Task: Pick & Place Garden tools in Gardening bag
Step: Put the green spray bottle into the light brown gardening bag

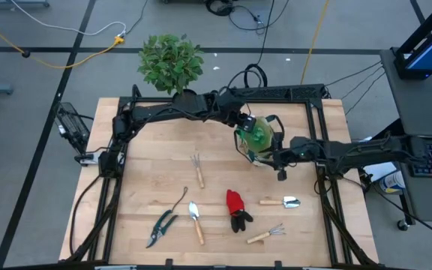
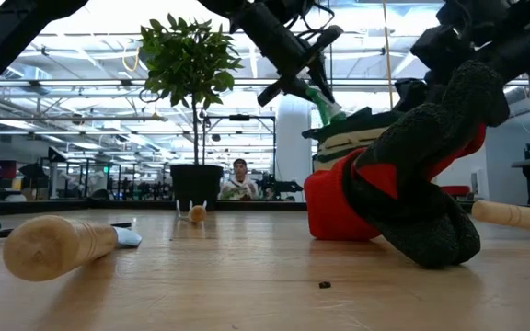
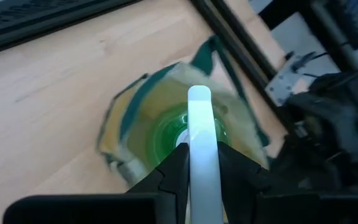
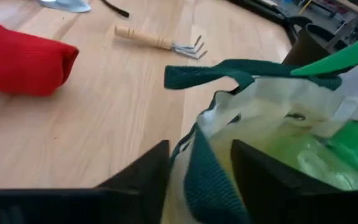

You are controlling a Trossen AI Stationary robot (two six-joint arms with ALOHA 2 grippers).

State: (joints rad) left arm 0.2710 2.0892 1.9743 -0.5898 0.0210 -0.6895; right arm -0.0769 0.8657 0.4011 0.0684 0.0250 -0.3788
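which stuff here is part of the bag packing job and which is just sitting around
Job: gardening bag, green round item, gloves, pruning shears, trowel, rake, shovel, fork, thin weeder.
Lying about: potted plant.

Pale wooden table point(image 1: 148, 161), bag point(image 1: 255, 139), fork point(image 1: 196, 166), weeder point(image 1: 181, 198), shears point(image 1: 158, 229), trowel point(image 1: 195, 220), gloves point(image 1: 236, 209), shovel point(image 1: 280, 202), rake point(image 1: 265, 235)
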